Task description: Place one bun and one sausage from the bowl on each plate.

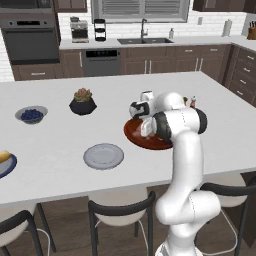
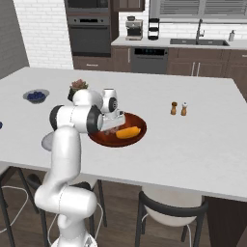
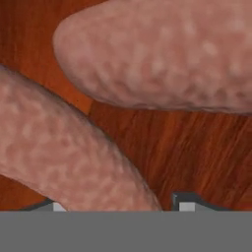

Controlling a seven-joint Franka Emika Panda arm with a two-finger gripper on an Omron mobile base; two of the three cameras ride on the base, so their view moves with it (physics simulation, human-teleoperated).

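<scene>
The claw [image 3: 118, 204] sits low inside the bowl [image 2: 140, 136], its two dark tips spread apart and straddling the near sausage [image 3: 64, 152]. The tips show no closure on it, so I judge the claw released, poised to pinch. A second sausage [image 3: 162, 54] lies just beyond, apart from the first, with bare reddish wood between them.

To do this pick well, the tips should close across the near sausage's narrow width, near its middle so it does not swing, and go low enough to catch the round sides without scraping the wood. The lift should be straight up, so the far sausage is not dragged along.

In the right base view an orange bun [image 2: 128, 132] lies in the bowl just beside the hand, on the side toward the shakers; the rise should keep off it.

Nearer the robot's left, the light grey plate [image 1: 103, 156] lies bare on the tabletop [image 1: 60, 145], near the bowl with open white surface between, an easy, short carry. The dark blue plate [image 1: 5, 166] sits far left at the picture's edge and already bears something yellowish, likely a bun. It is well apart and close to the tabletop's near edge, so a reach there needs care.

Farther back stand the plant pot [image 1: 82, 104] and the blueberry bowl [image 1: 31, 114], clear of both carry lines. The salt and pepper shakers [image 2: 178, 108] stand beyond the bowl, on its far right.
</scene>
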